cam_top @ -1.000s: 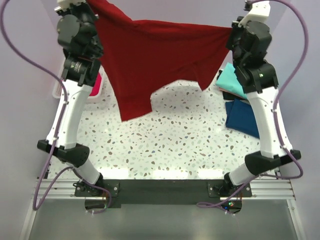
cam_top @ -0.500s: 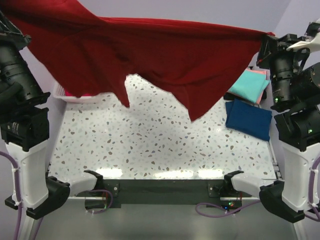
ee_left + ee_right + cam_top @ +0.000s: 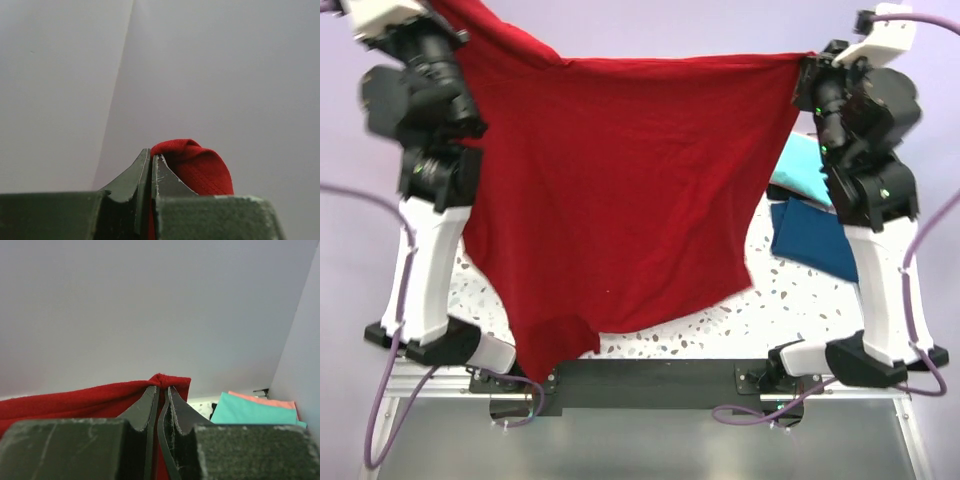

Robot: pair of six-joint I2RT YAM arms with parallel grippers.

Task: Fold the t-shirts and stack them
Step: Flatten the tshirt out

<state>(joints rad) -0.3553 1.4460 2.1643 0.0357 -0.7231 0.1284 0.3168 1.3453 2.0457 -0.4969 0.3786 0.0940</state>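
The large dark red t-shirt (image 3: 620, 190) hangs spread in the air between both arms, its lower edge reaching the table's near edge. My left gripper (image 3: 151, 156) is shut on one top corner of the dark red t-shirt (image 3: 200, 165). My right gripper (image 3: 163, 388) is shut on the other top corner of the dark red t-shirt (image 3: 75, 400). A folded teal t-shirt (image 3: 800, 170) lies on a salmon pink one (image 3: 262, 401) at the right, with a folded navy t-shirt (image 3: 815, 235) in front of them. The pinkish-red t-shirt is hidden.
The speckled table (image 3: 790, 310) shows only to the left, right and below the hanging shirt. Purple walls (image 3: 650, 25) stand behind and at both sides. The white basket is hidden behind the shirt and the left arm.
Both arms have drawn back and up. The dark red shirt now hangs flat and fully spread, covering most of the table, where before it was bunched with a ragged lower edge.
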